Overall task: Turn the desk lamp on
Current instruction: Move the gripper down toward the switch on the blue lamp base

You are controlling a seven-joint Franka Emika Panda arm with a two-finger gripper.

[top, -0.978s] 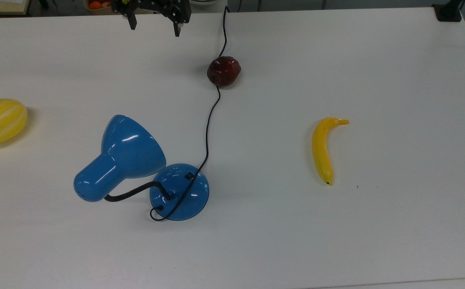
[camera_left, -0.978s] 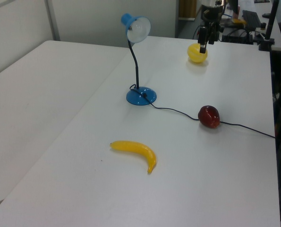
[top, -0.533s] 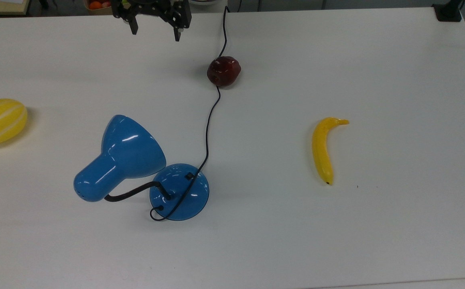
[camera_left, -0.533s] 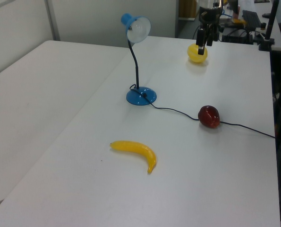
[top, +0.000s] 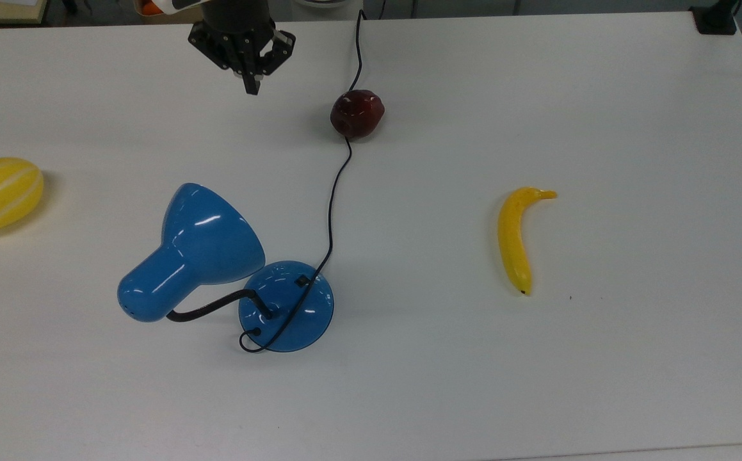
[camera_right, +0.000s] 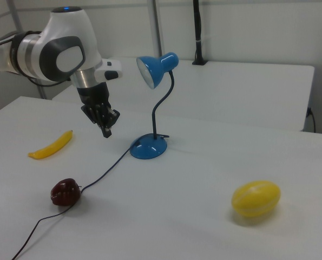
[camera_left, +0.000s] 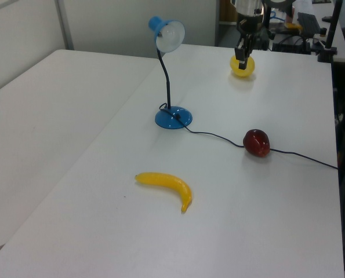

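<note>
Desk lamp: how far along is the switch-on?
Done: nothing visible. The desk lamp looks unlit. In hand: the gripper, jaws together, hangs above the table near the far edge in the top view, apart from the lamp. Left: reach the base, press the small black switch.
</note>
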